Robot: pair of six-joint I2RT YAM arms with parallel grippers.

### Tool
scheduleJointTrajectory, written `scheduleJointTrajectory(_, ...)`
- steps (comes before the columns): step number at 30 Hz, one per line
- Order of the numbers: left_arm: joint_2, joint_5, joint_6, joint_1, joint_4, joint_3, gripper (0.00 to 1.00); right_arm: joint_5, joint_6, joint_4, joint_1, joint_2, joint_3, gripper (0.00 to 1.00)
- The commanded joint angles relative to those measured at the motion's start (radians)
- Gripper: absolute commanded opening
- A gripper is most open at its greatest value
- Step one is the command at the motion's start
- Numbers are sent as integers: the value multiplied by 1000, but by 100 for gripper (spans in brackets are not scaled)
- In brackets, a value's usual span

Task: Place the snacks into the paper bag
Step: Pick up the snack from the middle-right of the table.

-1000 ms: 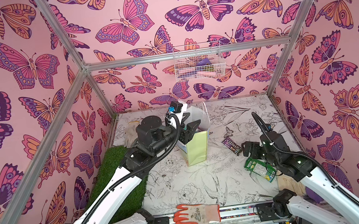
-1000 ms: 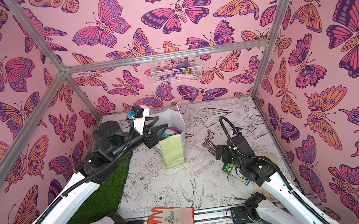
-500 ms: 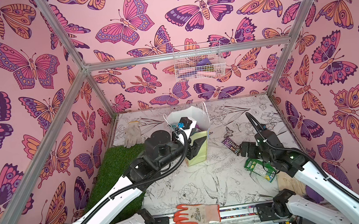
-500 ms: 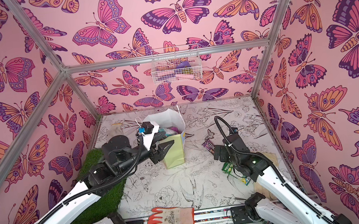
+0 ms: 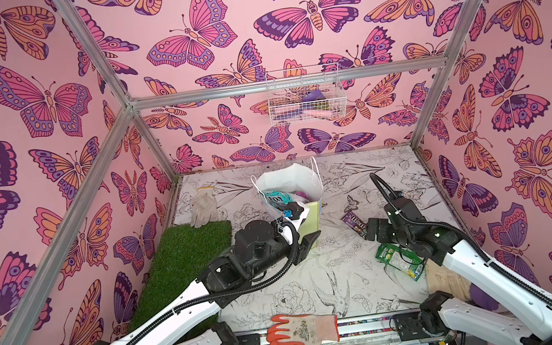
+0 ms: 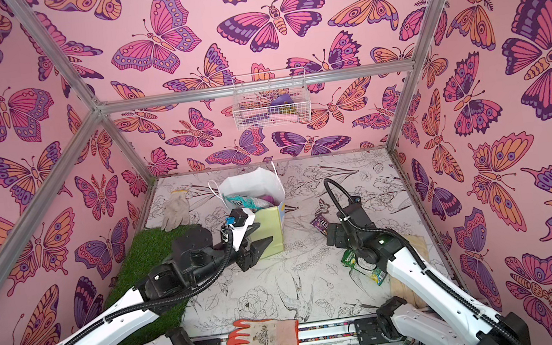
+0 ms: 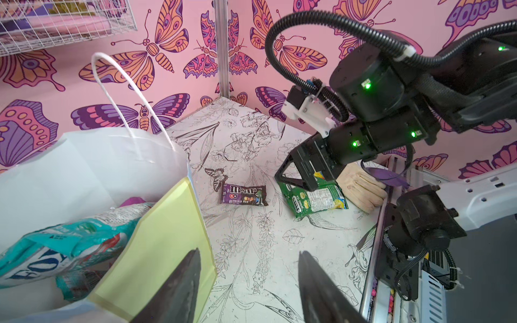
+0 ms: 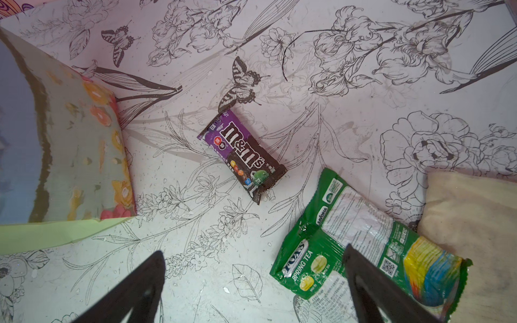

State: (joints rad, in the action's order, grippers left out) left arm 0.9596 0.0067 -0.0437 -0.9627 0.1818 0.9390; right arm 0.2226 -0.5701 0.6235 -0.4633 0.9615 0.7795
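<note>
Now, note the state. The bag (image 5: 313,217) stands upright with its mouth open, just beside the left claw (image 7: 249,260). One finger sits close against the yellow front; contact is not resolvable. Its jaws are roughly half apart with only bare table (image 7: 251,223) between them, so you hold nothing there. Judgement: it sits at the bag's front corner so you can steady the bag without blocking the mouth. Inside, past that finger, teal packets (image 7: 64,251) lie tilted against the white wall with a magenta one (image 7: 131,200) behind them. They stick up rather than lie flat, probably because the bag is narrower than they are long. Two snacks are not yet in. The right claw (image 8: 253,251) hangs above them, jaws fully spread and empty. The M&M's (image 8: 243,156) lies flat just beyond its fingertips, in line with the gap. The green packet (image 8: 363,246) lies flat beneath one finger, its far end just beside a pale glove (image 8: 470,209). The bag is near, off past the other finger. Judgement: the wide spread suits flat foil that offers little edge to pinch. The M&M's is your easier target, being clear of the glove. Watch the glossy film; it will likely slide in the grip.
</note>
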Motion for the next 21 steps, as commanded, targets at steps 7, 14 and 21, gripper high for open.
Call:
scheduleJointTrajectory(7,-8,-58,-80,-64,-80,-112,58,-10,30,-15,39,81,75,99)
scheduleJointTrajectory(14,-10,-97,-127,-100,-111,-183,58,11,20,10,46,143,113,99)
scheduleJointTrajectory(21,-31,-137,-170,-113,-135,-254,57,24,46,14,48,165,133,99)
